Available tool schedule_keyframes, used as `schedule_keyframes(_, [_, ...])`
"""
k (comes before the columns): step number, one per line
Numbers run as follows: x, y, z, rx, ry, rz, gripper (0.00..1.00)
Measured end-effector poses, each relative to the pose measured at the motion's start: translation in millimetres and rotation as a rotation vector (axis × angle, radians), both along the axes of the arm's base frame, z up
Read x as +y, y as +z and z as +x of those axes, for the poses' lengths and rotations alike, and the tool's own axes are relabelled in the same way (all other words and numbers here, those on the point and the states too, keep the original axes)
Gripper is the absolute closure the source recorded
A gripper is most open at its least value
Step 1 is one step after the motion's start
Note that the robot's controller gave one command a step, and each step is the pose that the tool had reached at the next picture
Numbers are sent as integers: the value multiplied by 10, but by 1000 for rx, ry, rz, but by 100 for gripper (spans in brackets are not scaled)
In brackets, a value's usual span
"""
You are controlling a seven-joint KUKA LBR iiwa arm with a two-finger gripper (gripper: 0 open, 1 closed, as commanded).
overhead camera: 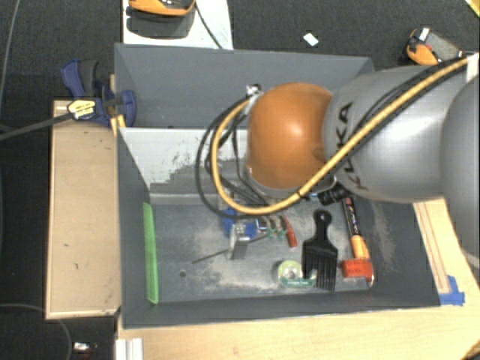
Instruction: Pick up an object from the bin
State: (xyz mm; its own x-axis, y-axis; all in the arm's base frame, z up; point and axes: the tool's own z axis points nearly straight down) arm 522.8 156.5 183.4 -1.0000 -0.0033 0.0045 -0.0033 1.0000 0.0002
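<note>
**Q:** Camera view. What does the arm stand over?

**A:** The arm enters from the right. Its orange cover (289, 137) and looped cables (214, 163) hang above the middle of the grey bin (225, 88). Below the cover, a grey-and-blue end part (240, 236) comes down close to the bin floor. Just beside it, on its right, lie a few small red and green pieces (283, 233).

**Q:** And the fingers?

**A:** Whether they are open or closed, or have hold of anything, cannot be told, because the cover masks most of that region.

**Q:** What else lies in the bin?

**A:** A black comb (320, 257) lies right of centre with its teeth toward the front wall. Just beside it, further right, is a black-and-orange tool (354, 238). A pale round thing with a green edge (291, 274) touches the comb's lower left. A long green strip (151, 253) lies along the left wall, well apart from the rest.

**Q:** Which step is in hand?

**A:** Judged from the low position of the arm's end, this is the descent or the grasp. Nothing can be seen lifted clear of the floor, so the pick is not yet done.

**Q:** What does the next move call for?

**A:** It probably calls for closing on one of the small pieces beneath the arm and then rising straight up, clear of the comb and the bin walls. Such small, flat pieces may slip, so the hold should be checked before the arm travels.
</note>
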Motion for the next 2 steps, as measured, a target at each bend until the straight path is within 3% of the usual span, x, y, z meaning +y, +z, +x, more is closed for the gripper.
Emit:
schedule_keyframes(1, [-7, 34, 19, -7, -6, 1, 0])
schedule_keyframes(2, [-566, -793, 309, -13, 2, 2, 0])
